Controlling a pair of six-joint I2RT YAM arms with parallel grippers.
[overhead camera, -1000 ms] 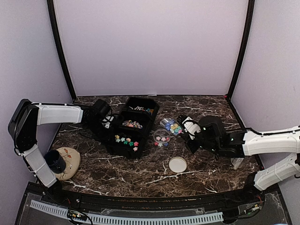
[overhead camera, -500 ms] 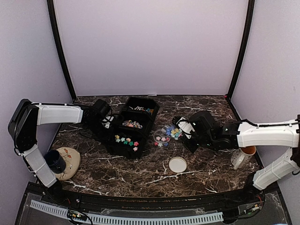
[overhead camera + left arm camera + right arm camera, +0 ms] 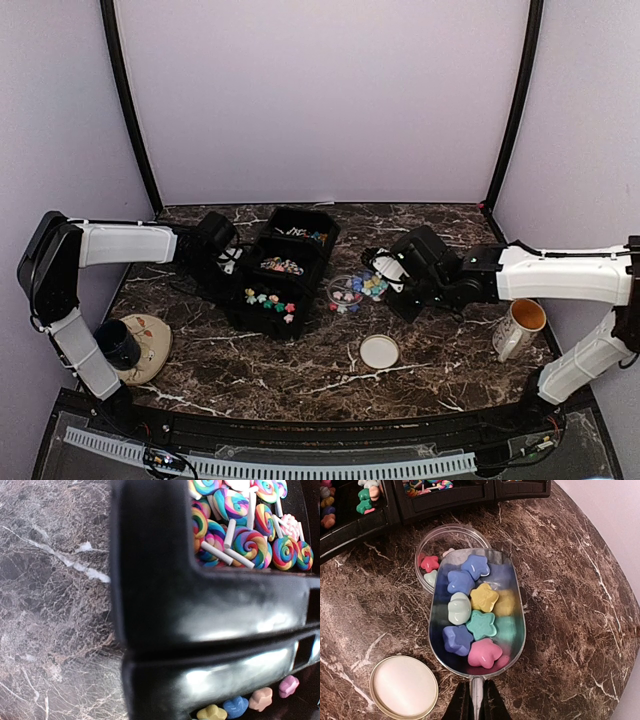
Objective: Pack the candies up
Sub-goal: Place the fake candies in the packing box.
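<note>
- Currently the black tray (image 3: 262, 322) sits left of centre on the bench (image 3: 440, 350). Its right wall is just beside a clear round tub (image 3: 445, 536), with a narrow gap between them.
- Open bench lies far of the tub, up to the back wall. On the near side only a white lid (image 3: 404, 687) lies flat, apart from the tub.
- A mug (image 3: 520, 328) stands well to the right by the side wall. A plate (image 3: 150, 345) carrying a dark cup (image 3: 118, 343) sits at the near-left edge.
- The right claw (image 3: 474, 700) is clamped on the handle of a metal scoop (image 3: 512, 577).
- The scoop's long axis runs right to left, with the handle to the right. The mouth points left at the tray, its lip over the tub's right rim. Tilt: cannot tell.
- Star candies (image 3: 484, 598) in blue, green, yellow and pink fill the scoop bowl. A few lie on the tub floor and more in the tray's near compartment.
- Lollipops (image 3: 250, 542) fill the tray's middle compartment.
- The left claw (image 3: 228, 262) is at the tray's left wall, closed. Whether it grips the wall: cannot tell.
</note>
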